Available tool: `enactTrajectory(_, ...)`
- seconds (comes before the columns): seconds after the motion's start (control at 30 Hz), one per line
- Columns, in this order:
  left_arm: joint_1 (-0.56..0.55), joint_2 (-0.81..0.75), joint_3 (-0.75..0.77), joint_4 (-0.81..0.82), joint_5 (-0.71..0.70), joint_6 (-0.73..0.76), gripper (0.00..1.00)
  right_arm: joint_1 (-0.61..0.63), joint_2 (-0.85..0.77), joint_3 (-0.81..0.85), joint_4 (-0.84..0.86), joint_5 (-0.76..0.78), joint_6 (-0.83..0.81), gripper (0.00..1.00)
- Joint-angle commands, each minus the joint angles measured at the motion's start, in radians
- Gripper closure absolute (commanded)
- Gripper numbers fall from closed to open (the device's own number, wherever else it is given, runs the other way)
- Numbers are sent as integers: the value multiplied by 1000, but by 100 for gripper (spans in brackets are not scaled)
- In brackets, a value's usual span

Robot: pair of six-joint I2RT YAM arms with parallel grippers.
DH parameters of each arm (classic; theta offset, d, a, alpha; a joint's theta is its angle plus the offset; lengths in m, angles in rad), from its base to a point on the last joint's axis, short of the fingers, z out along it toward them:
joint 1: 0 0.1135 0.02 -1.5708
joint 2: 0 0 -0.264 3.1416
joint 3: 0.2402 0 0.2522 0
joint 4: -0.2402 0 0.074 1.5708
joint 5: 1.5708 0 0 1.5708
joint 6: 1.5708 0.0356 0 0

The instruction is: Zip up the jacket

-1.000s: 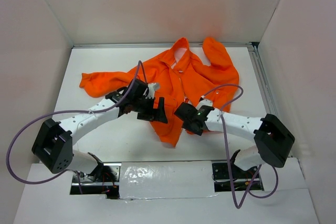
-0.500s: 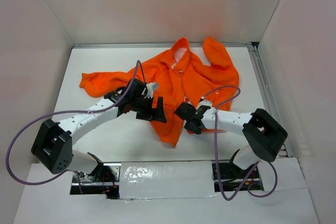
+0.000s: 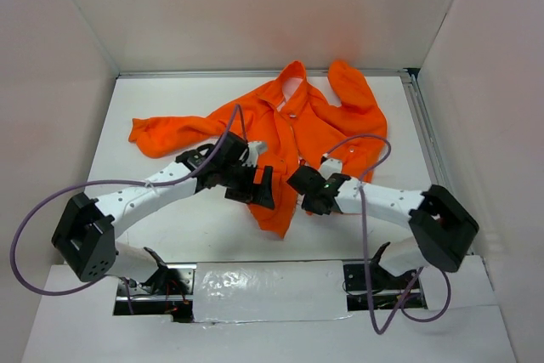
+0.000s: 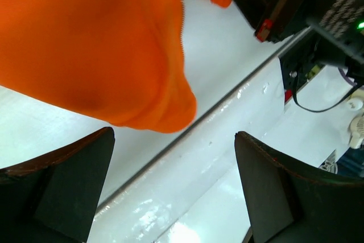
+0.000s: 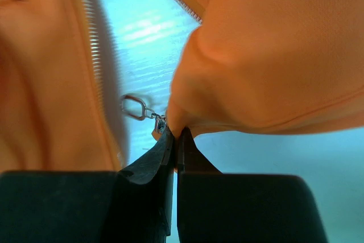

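The orange jacket [image 3: 319, 121] lies unzipped on the white table, collar far, hem pointing toward me. My right gripper [image 3: 299, 183] is shut, pinching the jacket's right front bottom corner [image 5: 227, 66] right beside the silver zipper slider and its ring pull [image 5: 134, 107]. The other row of zipper teeth [image 5: 89, 15] runs down the left front panel. My left gripper [image 3: 260, 186] hovers open well above the left panel's bottom corner [image 4: 165, 112]; its dark fingers [image 4: 68, 180] stand wide apart with only table between them. The zipper teeth [image 4: 181, 24] edge that panel.
White walls enclose the table on three sides. A metal rail [image 3: 425, 138] runs along the right edge. Purple cables [image 3: 365, 144] loop over both arms. One sleeve [image 3: 161, 132] stretches left. A shiny taped strip [image 3: 263, 282] lies at the near edge between the arm bases.
My right gripper has closed on the jacket's bottom corner by the slider. The left arm has shifted slightly right and nearer, still open.
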Motion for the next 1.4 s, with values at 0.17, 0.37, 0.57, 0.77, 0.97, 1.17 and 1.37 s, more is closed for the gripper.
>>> enactTrajectory(0.17, -156, 1, 127, -129, -117, -15, 1, -19, -331, -11, -152, 123, -158, 100)
enactTrajectory(0.37, -296, 194, 232, -207, -235, 0, 1, -52, -449, -75, -115, 62, -208, 100)
enactTrajectory(0.57, -325, 343, 270, -189, -315, -38, 1, -81, -470, -127, -71, -2, -231, 100)
enactTrajectory(0.77, -331, 412, 224, -106, -307, -67, 2, -98, -453, -169, -32, -38, -244, 100)
enactTrajectory(0.97, -347, 507, 264, -152, -345, -159, 8, -116, -456, -193, -35, -36, -225, 100)
enactTrajectory(1.17, -371, 603, 287, -232, -430, -282, 21, -128, -508, -215, -29, -48, -207, 100)
enactTrajectory(1.37, -374, 606, 267, -224, -439, -338, 36, -141, -499, -207, -52, -33, -188, 100)
